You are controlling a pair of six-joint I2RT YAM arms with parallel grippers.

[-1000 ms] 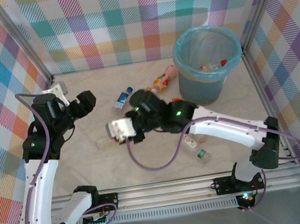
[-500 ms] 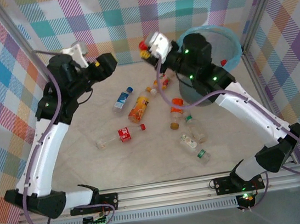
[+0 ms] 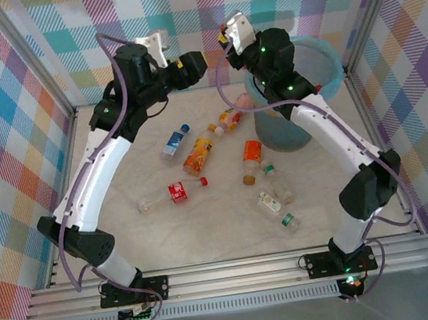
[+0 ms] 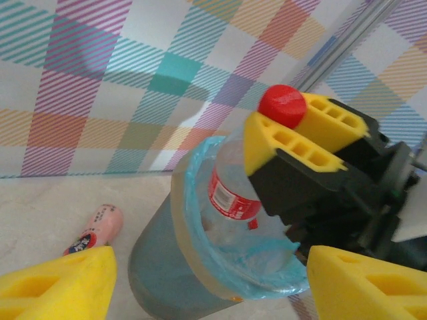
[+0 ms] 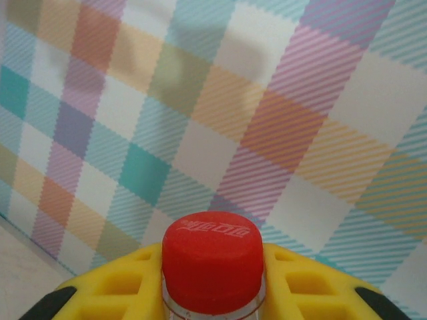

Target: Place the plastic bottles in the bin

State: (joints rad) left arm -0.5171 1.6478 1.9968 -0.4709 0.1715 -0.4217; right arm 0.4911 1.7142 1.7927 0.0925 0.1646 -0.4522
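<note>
Left wrist view: right claw [image 4: 293, 125] pinches the red-capped bottle [image 4: 230, 195] by its neck, bin [image 4: 179, 223] just below; centre over the mouth before releasing. Left claw [image 4: 210, 270] gapes empty.

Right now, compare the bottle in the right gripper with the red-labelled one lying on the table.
The held bottle hangs upright, cap up; the table bottle lies on its side. The held bottle is clamped at its neck by the right gripper, by the bin; the table bottle rests free, away from it. Both are clear with red labels and caps.
</note>
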